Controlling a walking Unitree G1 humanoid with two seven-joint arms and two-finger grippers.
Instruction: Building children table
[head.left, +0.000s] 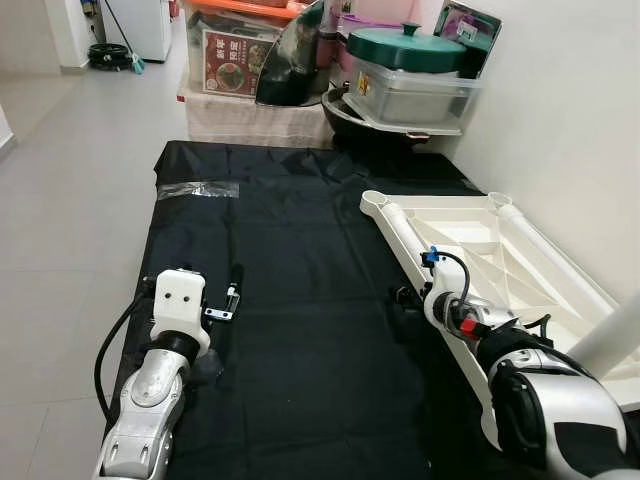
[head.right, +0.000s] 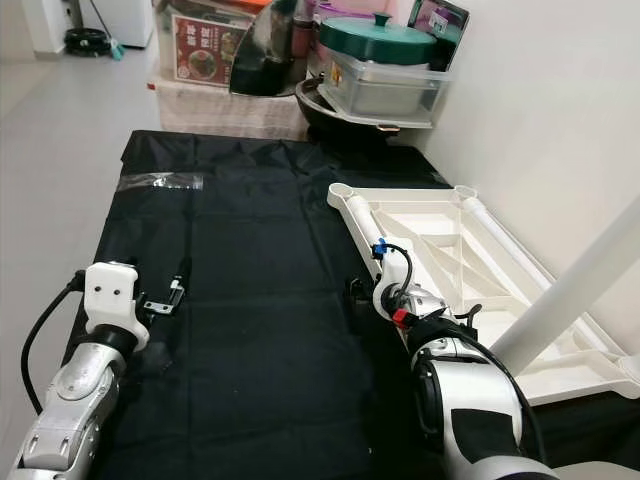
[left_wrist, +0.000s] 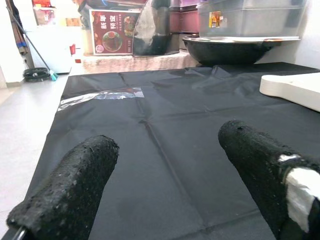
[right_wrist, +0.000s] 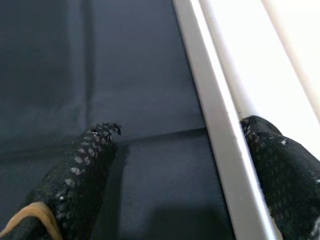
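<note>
The white plastic children's table top (head.left: 500, 270) lies upside down, ribs up, on the black cloth sheet (head.left: 300, 300) spread over a work table. It sits at about 3 o'clock on the sheet, close beside the white wall. A white round leg (head.right: 560, 290) rises from its near end at a slant.

The step in hand seems to be taking hold of the table's long edge. In the right wrist view, the right gripper (right_wrist: 175, 165) is released, its fingers (right_wrist: 85, 160) spread with the white rim (right_wrist: 220, 130) between them; one finger is over the cloth and the other over the plastic. I judge the next move needs the fingers to close squarely on this thin rim, without slipping off.

The left gripper (left_wrist: 170, 160) is also released and grasps nothing. It hovers low over the cloth at about 8 o'clock.

At 12 o'clock, beyond the sheet, household things are stacked: a clear plastic storage box (head.left: 420, 95) with a dark green lidded pot (head.left: 405, 47) on top, resting on a black wok (head.left: 375, 125). What the box holds I cannot tell.
</note>
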